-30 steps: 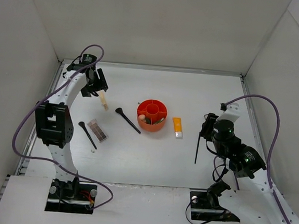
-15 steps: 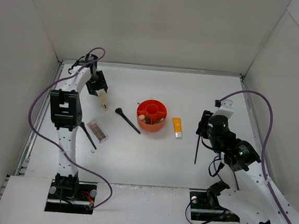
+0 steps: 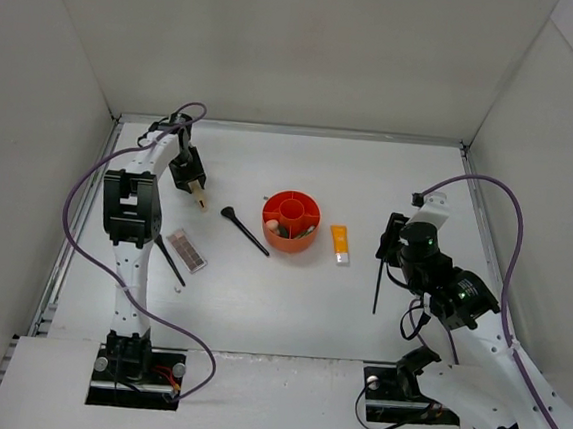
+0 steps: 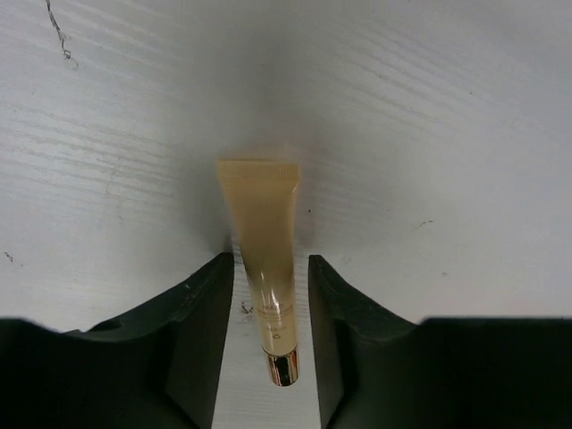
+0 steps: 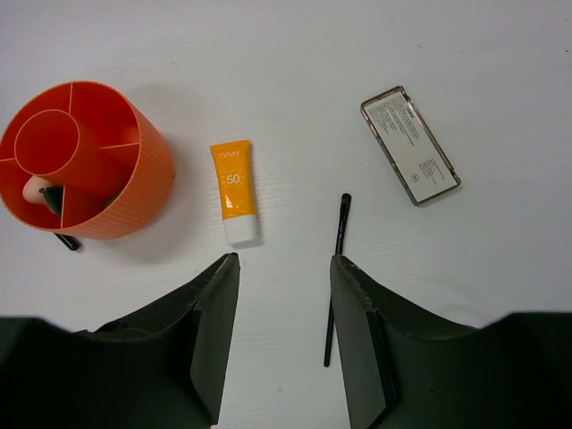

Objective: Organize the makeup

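The beige tube (image 4: 259, 223) lay flat on the desk (image 3: 371, 172), toward the far left corner. My left fingers (image 4: 201, 322) were spread and straddled its lower body just above the gold cap (image 4: 286, 366), one on each side, just beside it and not yet pinching. I judged the tube light, soft-walled and smooth: a hard squeeze would dent it or let it slip. The hold therefore belonged on the rounder section near the cap, not on the flat crimped end. My right fingers (image 5: 210, 331) were spread with nothing between them, above the orange tube (image 5: 234, 192) and a thin black brush (image 5: 335, 277). The red-orange holder (image 3: 291, 220) stood well apart from the beige tube, with a second brush (image 3: 244, 229) lying between them. I judged that brush the only item near the carry path. The palette (image 3: 187, 250) lay nearer the bases, just beside the left arm (image 3: 126, 211).
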Motion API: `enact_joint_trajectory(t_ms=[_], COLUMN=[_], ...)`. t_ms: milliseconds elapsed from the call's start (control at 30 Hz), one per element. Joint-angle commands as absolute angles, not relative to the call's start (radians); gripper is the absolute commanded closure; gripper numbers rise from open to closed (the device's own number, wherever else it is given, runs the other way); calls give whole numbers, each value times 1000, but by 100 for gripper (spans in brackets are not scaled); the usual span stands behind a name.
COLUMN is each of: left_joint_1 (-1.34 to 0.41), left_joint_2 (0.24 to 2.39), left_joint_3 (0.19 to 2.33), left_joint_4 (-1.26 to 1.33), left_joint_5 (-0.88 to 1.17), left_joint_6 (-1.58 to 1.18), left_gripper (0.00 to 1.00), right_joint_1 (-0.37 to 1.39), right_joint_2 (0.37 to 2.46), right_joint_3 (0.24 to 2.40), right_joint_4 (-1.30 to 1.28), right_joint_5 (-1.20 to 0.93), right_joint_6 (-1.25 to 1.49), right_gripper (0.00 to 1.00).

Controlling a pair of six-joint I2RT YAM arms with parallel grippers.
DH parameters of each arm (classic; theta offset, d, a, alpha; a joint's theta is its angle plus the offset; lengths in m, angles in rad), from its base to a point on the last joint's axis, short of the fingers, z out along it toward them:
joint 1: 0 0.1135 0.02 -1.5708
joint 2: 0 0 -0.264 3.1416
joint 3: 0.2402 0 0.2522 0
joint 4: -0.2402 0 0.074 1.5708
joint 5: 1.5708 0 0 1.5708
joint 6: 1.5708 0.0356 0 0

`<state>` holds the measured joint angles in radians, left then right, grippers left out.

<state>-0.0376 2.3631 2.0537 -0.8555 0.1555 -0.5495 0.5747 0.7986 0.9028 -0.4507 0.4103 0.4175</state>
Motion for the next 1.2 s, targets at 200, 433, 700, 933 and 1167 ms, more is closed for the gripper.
enact_joint_trajectory(t_ms=[200,433,700,933,1167], left_joint_1=[-61,-127,-256,-336,-380], left_joint_2=[2284,1911,1631,1686,1740], left_joint_3=[2011,1637,1427,1496,1502], left_joint_4=[-835,-514,-74,49,158], left_joint_5=[106,150,329,448,518], left_joint_6=[-514,-446,-330,-233,-187], left_gripper=[100,100,100,100,100], right_joint_1=[569,568,568,568,566], right_joint_2=[769,741,739,738,729], right_joint_3=[881,862,853,859,856], right_joint_4=[-393,-393,-391,-391,-393], right_joint_5=[422,429,413,413,426], right_joint_6=[426,434,434,425,410], right_gripper=[58,58,58,58,58])
